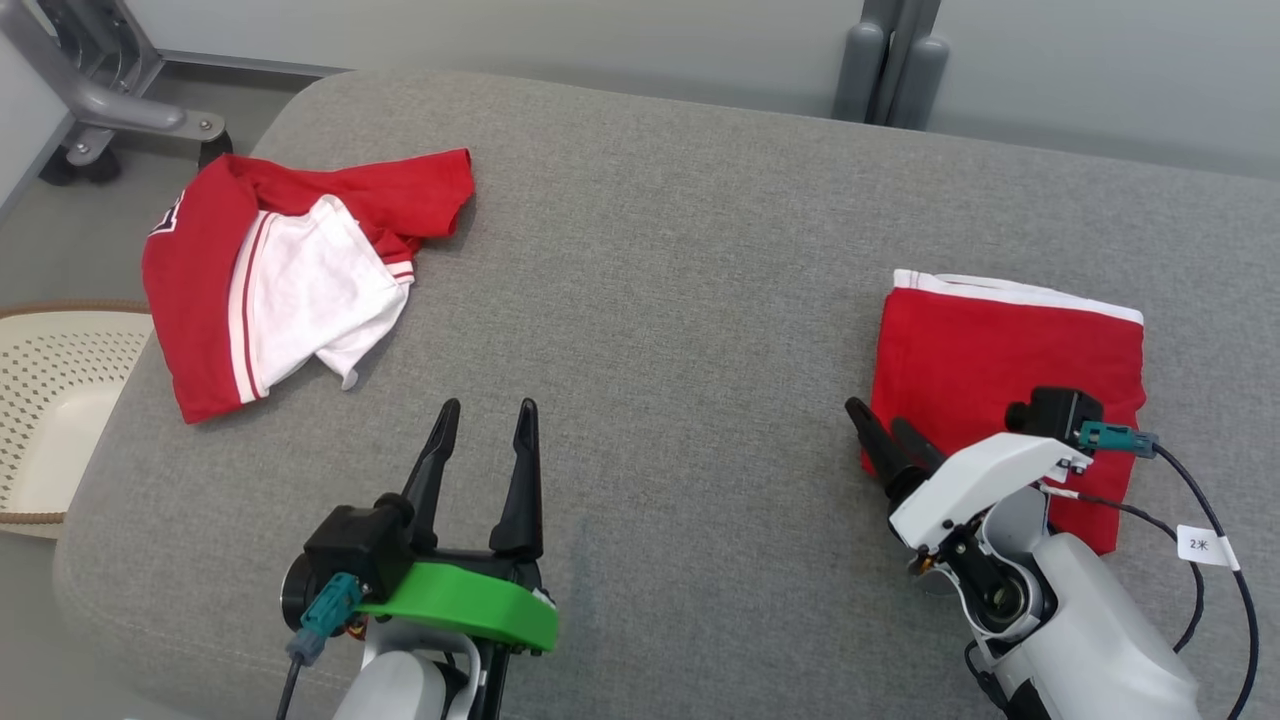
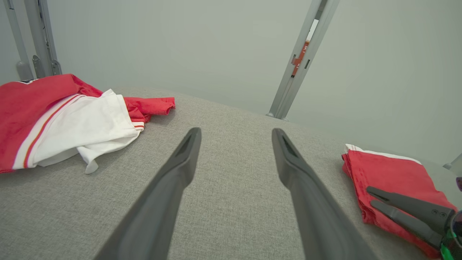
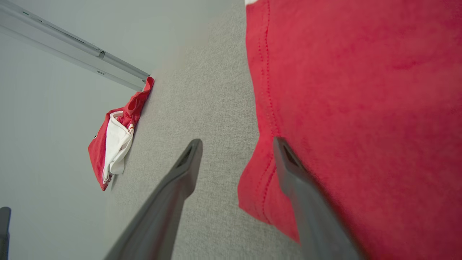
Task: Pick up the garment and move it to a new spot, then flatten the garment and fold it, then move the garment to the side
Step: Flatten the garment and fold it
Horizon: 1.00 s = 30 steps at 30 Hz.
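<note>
Apparently the work is almost done: the folded red cloth garment (image 1: 1000, 370) lies squared at the side of the grey fabric cushion (image 1: 650, 300), with probably a little more handling left. The right gripper (image 1: 875, 415) holds its fingers apart, one over the garment's edge, one just beside it. The left gripper (image 1: 490, 405), likewise spread and empty, sits well apart.

The right arm (image 1: 1090, 620) hides the folded garment's (image 1: 1000, 350) near corner. A pale basket (image 1: 60, 360), perhaps plastic, is cut off at left.
</note>
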Available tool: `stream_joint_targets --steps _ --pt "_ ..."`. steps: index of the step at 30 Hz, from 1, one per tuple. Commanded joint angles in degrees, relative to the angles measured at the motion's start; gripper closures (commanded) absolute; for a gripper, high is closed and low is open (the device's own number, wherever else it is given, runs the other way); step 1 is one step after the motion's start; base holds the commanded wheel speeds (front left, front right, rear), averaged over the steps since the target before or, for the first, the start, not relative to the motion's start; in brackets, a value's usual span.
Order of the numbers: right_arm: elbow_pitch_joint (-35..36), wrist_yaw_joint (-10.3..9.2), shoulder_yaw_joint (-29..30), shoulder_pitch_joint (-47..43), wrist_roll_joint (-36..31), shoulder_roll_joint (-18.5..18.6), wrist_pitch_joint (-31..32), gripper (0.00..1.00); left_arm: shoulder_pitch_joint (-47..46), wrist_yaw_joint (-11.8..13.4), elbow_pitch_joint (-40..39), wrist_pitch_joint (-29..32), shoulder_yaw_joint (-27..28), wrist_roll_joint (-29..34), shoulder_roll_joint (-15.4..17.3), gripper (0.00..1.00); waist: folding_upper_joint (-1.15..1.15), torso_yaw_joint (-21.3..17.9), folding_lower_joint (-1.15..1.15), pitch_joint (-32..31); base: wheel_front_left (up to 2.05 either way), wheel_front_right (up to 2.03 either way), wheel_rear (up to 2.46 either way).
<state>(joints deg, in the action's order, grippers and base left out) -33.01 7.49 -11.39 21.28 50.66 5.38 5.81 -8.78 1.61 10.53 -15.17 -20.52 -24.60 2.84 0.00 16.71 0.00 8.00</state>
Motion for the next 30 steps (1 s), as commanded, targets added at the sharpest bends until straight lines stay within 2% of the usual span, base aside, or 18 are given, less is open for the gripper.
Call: stream_joint_targets --steps 1,7,11,16,20,24,30 --pt "0.4 -0.01 -0.3 0.8 0.6 0.4 -0.4 0.00 -0.3 0.2 -0.1 0.0 0.1 -0.1 0.1 0.00 0.00 -0.5 0.00 0.1 0.00 0.00 0.00" --pt "4.9 -0.01 -1.4 1.1 -1.3 3.6 -5.7 0.00 -0.5 0.0 -0.4 0.0 0.7 0.3 0.1 0.00 0.00 -2.7 0.00 -0.6 0.00 0.00 0.00" --pt "9.3 -0.01 -3.9 -0.8 -10.3 9.5 -12.4 0.00 -0.5 -1.1 -2.2 0.0 1.0 -0.3 0.1 0.00 0.00 -4.9 0.00 -1.5 0.00 0.00 0.00" --pt "14.1 -0.01 -1.3 -4.1 -19.3 12.4 -18.6 0.00 0.4 -0.8 -4.2 0.0 2.1 0.3 0.1 0.00 0.00 -8.3 0.00 -2.4 0.00 0.00 0.00" --pt "18.1 -0.01 2.8 -7.6 -25.7 10.8 -20.0 0.00 1.0 -0.7 -5.4 0.0 2.8 3.0 0.1 0.00 0.00 -10.9 0.00 -2.9 0.00 0.00 0.00" --pt "22.9 -0.02 6.7 -11.4 -29.4 7.5 -20.6 0.00 2.2 -0.9 -5.7 0.0 3.1 4.5 0.1 0.00 0.00 -12.9 0.00 -3.2 0.00 0.00 0.00" --pt "26.9 -0.01 9.2 -15.5 -33.0 3.8 -21.0 0.00 4.0 -1.0 -5.2 0.0 3.2 8.2 0.1 0.00 0.00 -14.9 0.00 -3.7 0.00 0.00 0.00"
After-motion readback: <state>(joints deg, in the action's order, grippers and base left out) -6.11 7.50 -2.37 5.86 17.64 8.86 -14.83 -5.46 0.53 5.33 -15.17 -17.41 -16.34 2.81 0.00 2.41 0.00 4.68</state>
